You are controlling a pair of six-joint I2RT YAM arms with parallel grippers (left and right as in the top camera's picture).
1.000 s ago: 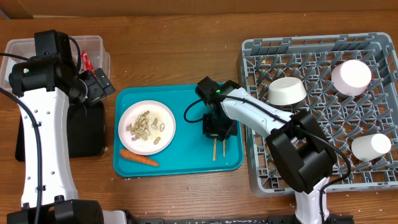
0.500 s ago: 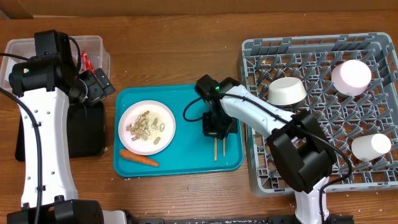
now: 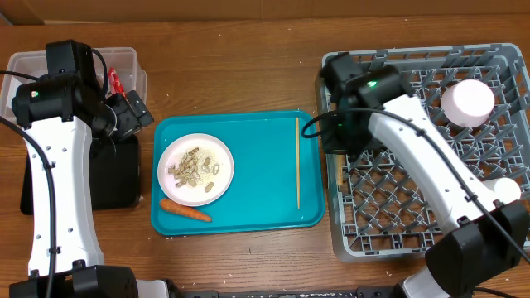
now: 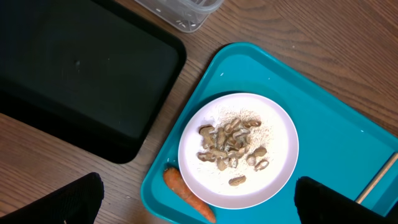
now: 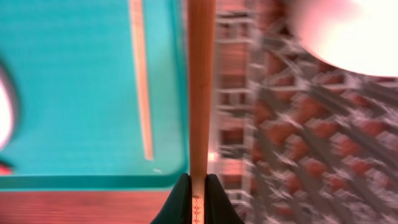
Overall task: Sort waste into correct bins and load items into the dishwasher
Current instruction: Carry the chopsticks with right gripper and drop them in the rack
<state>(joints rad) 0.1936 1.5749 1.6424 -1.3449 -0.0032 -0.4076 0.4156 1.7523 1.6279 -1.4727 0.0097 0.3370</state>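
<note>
My right gripper (image 3: 339,132) (image 5: 199,186) is shut on a wooden chopstick (image 5: 200,93) above the left edge of the grey dish rack (image 3: 414,223). A second chopstick (image 3: 298,161) (image 5: 140,74) lies on the teal tray (image 3: 257,207). A white plate (image 3: 195,170) (image 4: 236,149) with peanut shells and rice, and a carrot (image 3: 185,210) (image 4: 189,196), sit on the tray's left part. My left gripper (image 3: 128,116) (image 4: 198,190) is open and empty, high above the plate and the black tray (image 3: 116,174). The clear tub (image 3: 124,62) holds a red wrapper (image 3: 114,80).
Two white dishes (image 3: 468,101) (image 3: 505,190) stand in the rack's right part; one is partly hidden by my right arm. The black tray (image 4: 74,68) lies left of the teal tray. Bare wooden table surrounds everything.
My right gripper has lifted one chopstick off the teal tray and swung right to the rack's left edge. The other chopstick stays on the tray. The left arm has not moved.
</note>
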